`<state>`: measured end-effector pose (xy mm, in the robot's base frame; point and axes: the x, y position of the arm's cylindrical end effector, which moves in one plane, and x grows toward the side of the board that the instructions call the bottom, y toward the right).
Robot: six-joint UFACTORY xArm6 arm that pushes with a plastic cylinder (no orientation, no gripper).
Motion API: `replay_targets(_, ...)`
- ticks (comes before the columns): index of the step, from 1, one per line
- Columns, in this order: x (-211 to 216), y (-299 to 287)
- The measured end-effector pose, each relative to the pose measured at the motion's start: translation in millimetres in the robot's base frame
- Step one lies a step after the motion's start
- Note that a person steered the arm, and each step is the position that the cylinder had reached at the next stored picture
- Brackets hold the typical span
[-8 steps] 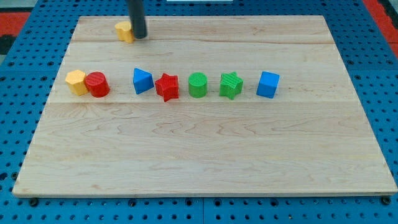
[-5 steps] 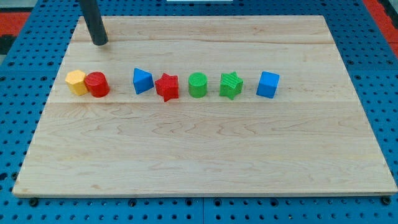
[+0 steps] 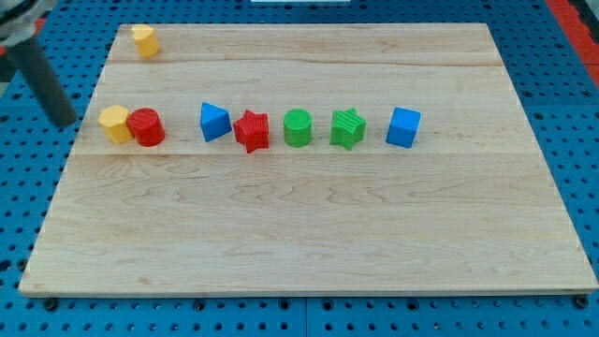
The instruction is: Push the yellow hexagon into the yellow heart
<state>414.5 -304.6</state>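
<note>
Landmark: the red cylinder, the second block from the view's left in the row across the worktop.
Yellow hexagon: the yellow hexagon sits on the view's left of the red cylinder and touches it; it is the outermost block of the row on that side.
Yellow heart: the yellow heart lies towards the view's top from the red cylinder, well apart from it, close to the worktop's top-left corner. It is almost straight above the cylinder in the view, so the hexagon and the heart are well apart.
My tip: my tip is on the view's left of the red cylinder, beyond the yellow hexagon, near the hexagon but not touching it. It stands just off the worktop's left edge, over the blue pegboard, with the dark rod leaning up towards the view's top-left corner.
Hand: the arm carries no hand, only the rod, and the rod has hold of nothing.
Rest of the row, going to the view's right from the red cylinder: a blue triangle, a red star, a green cylinder, a green star and a blue cube.
Spacing: the blue triangle stands apart from the red cylinder; the red star is just beside the triangle; the others stand separately.
</note>
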Motion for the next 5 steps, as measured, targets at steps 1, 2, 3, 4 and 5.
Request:
replay_targets(1, 32.6, 21.6)
replay_targets(2, 16.3, 75.6)
replay_targets(3, -35.3, 90.7)
replay_targets(4, -65.8, 90.7)
replay_targets(5, -33.9, 69.1)
